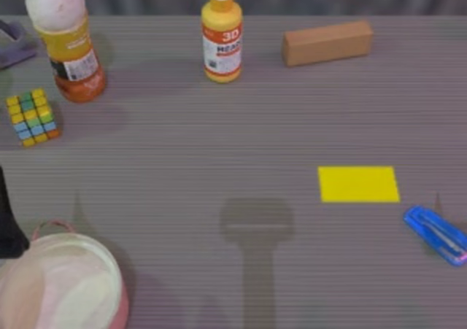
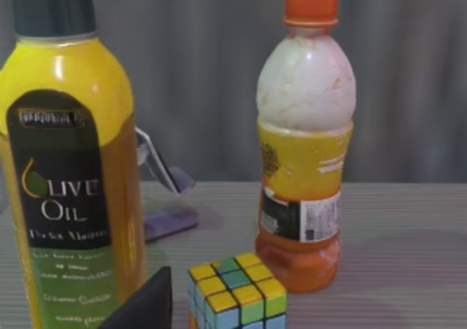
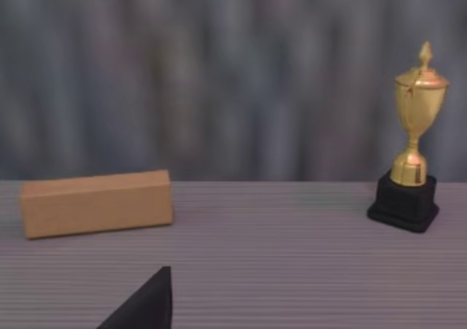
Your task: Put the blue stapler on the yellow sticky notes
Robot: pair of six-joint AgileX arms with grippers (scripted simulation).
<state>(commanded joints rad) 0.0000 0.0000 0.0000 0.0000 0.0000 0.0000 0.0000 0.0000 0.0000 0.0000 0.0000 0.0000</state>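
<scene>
The blue stapler (image 1: 436,234) lies flat near the table's right edge, at an angle, its pinkish tip toward the front right. The yellow sticky notes (image 1: 358,184) lie flat just up and to the left of it, a small gap apart. Neither shows in the wrist views. My left arm (image 1: 7,223) is a dark shape at the table's left edge, far from both. A dark part of my left gripper (image 2: 146,307) shows beside a puzzle cube (image 2: 237,292). My right arm is outside the top view; a dark part of my right gripper (image 3: 146,303) hangs over bare table.
At the back stand an orange drink bottle (image 1: 66,41), a glue bottle (image 1: 221,41) and a tan block (image 1: 327,42). The puzzle cube (image 1: 33,117) sits at the left and a pink bowl (image 1: 109,271) at the front left. An olive oil bottle (image 2: 66,161) and a gold trophy (image 3: 412,154) show only in the wrist views.
</scene>
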